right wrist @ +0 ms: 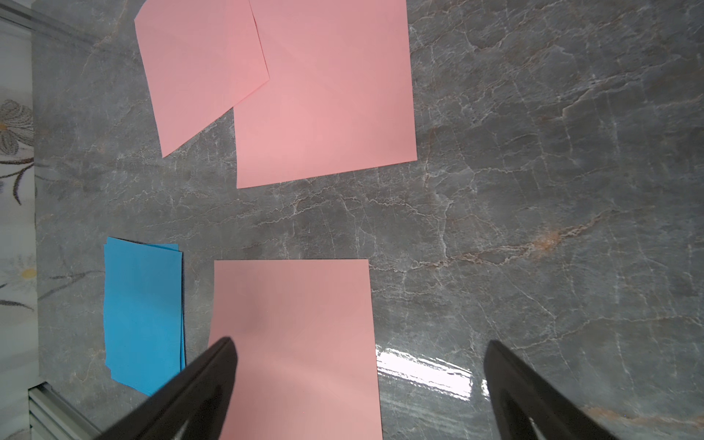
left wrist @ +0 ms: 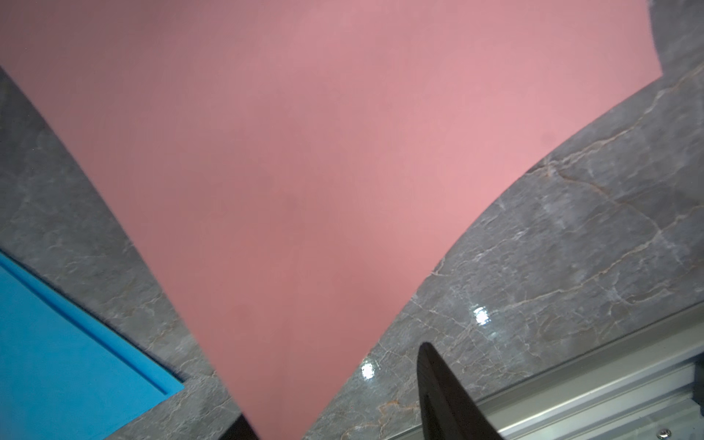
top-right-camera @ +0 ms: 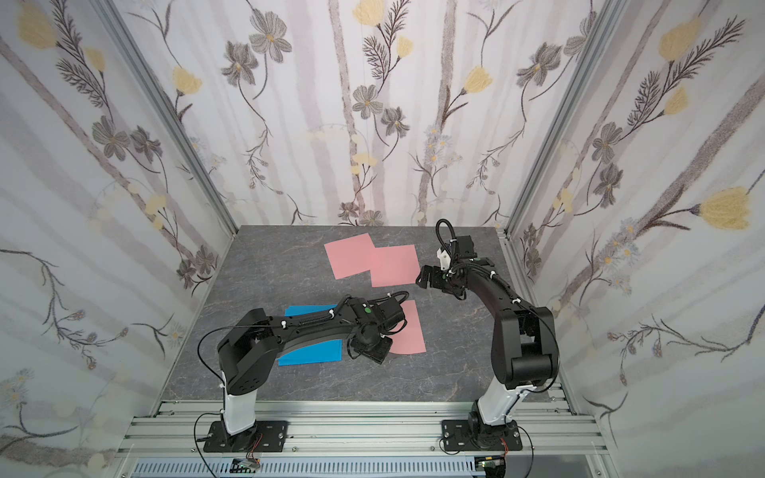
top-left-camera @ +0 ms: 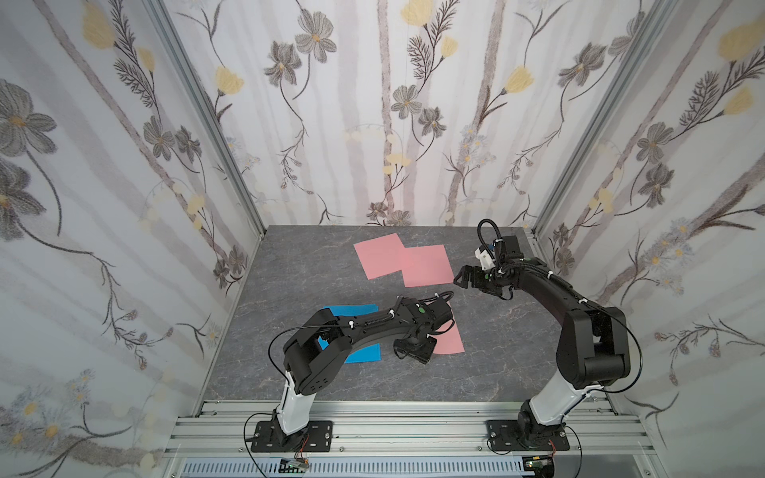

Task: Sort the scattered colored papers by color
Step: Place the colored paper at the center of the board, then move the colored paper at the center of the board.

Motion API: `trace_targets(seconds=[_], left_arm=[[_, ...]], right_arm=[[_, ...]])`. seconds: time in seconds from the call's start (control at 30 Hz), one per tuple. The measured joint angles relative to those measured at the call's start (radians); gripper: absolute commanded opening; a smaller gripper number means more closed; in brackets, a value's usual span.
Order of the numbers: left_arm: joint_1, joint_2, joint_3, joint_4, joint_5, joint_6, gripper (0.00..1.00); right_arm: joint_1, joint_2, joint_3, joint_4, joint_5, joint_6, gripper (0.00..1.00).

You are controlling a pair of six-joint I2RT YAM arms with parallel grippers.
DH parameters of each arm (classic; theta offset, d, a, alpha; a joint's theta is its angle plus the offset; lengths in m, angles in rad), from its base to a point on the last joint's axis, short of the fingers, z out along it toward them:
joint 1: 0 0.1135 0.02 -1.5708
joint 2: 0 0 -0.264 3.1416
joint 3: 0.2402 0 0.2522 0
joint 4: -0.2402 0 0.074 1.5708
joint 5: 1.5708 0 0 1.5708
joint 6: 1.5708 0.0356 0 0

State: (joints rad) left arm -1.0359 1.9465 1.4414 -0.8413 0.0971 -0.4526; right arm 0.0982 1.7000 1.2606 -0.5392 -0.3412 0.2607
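Note:
Two salmon pink papers [top-left-camera: 378, 256] [top-left-camera: 428, 267] overlap at the back of the table in both top views. A third pink paper [top-left-camera: 450, 341] [left wrist: 304, 171] lies mid-table, partly under my left wrist. In the left wrist view its corner rests against one finger [left wrist: 244, 428]; the other finger stands apart from it. My left gripper [top-left-camera: 414, 351] [left wrist: 335, 381] is open. Blue papers [top-left-camera: 364, 351] [left wrist: 57, 362] [right wrist: 143, 312] lie stacked to the left, under my left arm. My right gripper [top-left-camera: 459, 278] [right wrist: 358, 343] is open and empty beside the back pink pair.
The grey marble tabletop [top-left-camera: 314, 269] is closed in by floral walls at left, back and right. An aluminium rail [top-left-camera: 414, 414] runs along the front, carrying both arm bases. Bare table lies at front right [top-left-camera: 496, 364].

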Motion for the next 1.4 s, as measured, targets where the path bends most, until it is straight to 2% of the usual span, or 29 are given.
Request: trace_targets(seconds=[0.67,0.73,0.83,1.0,1.17,1.27,1.4], left_arm=[[0.000,-0.110,0.092,-0.143,-0.053,-0.046,0.51],[0.016,-0.139,0.090,-0.141,-0.070,-0.046,0.53],[0.093,-0.175,0.055,-0.094,-0.093,-0.046,0.58],[0.272,-0.214,-0.064,0.109,-0.095,-0.047,0.58],[0.434,-0.175,-0.179,0.449,0.027,-0.135,0.59],[0.455,-0.084,-0.167,0.616,0.106,-0.194,0.59],[0.488,-0.043,-0.140,0.724,0.119,-0.232,0.59]], right_arm=[[0.005,-0.006,-0.008,0.004,-0.028,0.001,1.00],[0.007,-0.008,-0.001,0.007,-0.042,0.009,1.00],[0.016,-0.006,0.029,0.019,-0.079,0.032,1.00],[0.065,0.084,0.166,0.079,-0.166,0.077,1.00],[0.092,0.256,0.351,0.111,-0.219,0.108,1.00],[0.093,0.363,0.442,0.118,-0.235,0.134,1.00],[0.115,0.459,0.552,0.116,-0.250,0.160,1.00]])
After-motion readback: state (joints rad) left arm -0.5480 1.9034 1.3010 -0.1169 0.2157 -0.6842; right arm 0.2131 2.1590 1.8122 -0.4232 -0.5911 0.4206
